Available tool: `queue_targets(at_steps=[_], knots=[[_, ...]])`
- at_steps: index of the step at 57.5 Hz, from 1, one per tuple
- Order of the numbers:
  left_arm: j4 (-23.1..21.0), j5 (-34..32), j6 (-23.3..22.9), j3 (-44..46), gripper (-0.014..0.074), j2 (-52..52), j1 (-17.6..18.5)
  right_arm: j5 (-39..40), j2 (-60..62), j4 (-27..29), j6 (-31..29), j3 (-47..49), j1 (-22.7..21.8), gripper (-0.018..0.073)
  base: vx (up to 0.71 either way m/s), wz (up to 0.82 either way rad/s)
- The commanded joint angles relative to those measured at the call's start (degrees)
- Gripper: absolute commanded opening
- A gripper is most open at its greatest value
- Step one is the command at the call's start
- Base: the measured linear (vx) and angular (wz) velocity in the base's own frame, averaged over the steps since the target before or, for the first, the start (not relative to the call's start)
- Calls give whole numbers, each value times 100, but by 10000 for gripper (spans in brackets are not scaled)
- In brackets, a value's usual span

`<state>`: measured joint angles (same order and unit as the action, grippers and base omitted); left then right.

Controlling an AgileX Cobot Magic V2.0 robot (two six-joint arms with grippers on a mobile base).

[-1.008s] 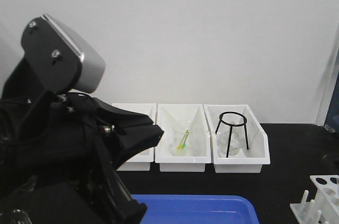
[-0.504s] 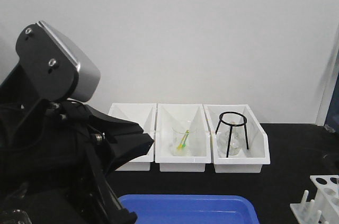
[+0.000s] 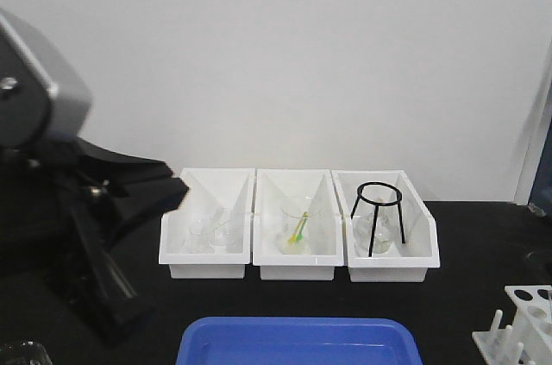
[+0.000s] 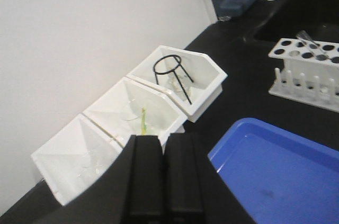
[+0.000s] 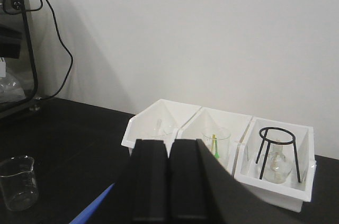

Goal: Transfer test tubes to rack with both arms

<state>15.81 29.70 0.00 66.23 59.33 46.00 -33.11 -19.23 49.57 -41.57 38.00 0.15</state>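
Note:
The white rack (image 4: 310,70) stands on the black bench at the right, and only its corner (image 3: 528,317) shows in the front view. One clear test tube (image 4: 311,43) leans in its top holes. My left gripper (image 4: 163,144) is shut with nothing between its fingers. It hangs over the bench in front of the bins, well left of the rack. My right gripper (image 5: 169,147) is also shut and empty, facing the bins. The left arm (image 3: 60,210) with its silver-grey cap fills the left of the front view.
Three white open-front bins (image 3: 297,272) line the back wall, holding glassware, a beaker with a green stick (image 3: 297,227) and a black tripod stand (image 3: 379,214). A blue tray (image 3: 297,343) lies in front of them. A clear beaker (image 5: 18,181) stands at the far left.
My left arm has swung left and up in the front view, uncovering the left bin. The bins, tray and rack have not moved.

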Motion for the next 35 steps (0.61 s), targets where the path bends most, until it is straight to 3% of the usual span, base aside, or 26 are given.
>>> queue_targets(at_steps=[1,6,15,20,26,35], knots=[[-44,-1070,0,-424,-17,-526,-415,339,-78,188,-21,181,-24,-8,0,0],[-167,-2055,0,-1355,-17,-1067,-868,339,-78,188,-21,181,-24,-8,0,0],[-1121,-3339,0,-3325,-17,-2298,-1912,339,-78,189,-21,181,-24,-8,0,0],[-1414,-3569,0,-4370,-17,-2993,-2395,333,-78,185,-21,181,-24,-8,0,0],[-1455,-3651,135,-5519,-17,-3810,-2843,311,-78,185,-21,181,-24,-8,0,0],[-1813,-3681,135,-6720,-17,-4745,-3487,311,-78,185,-21,181,-24,-8,0,0]])
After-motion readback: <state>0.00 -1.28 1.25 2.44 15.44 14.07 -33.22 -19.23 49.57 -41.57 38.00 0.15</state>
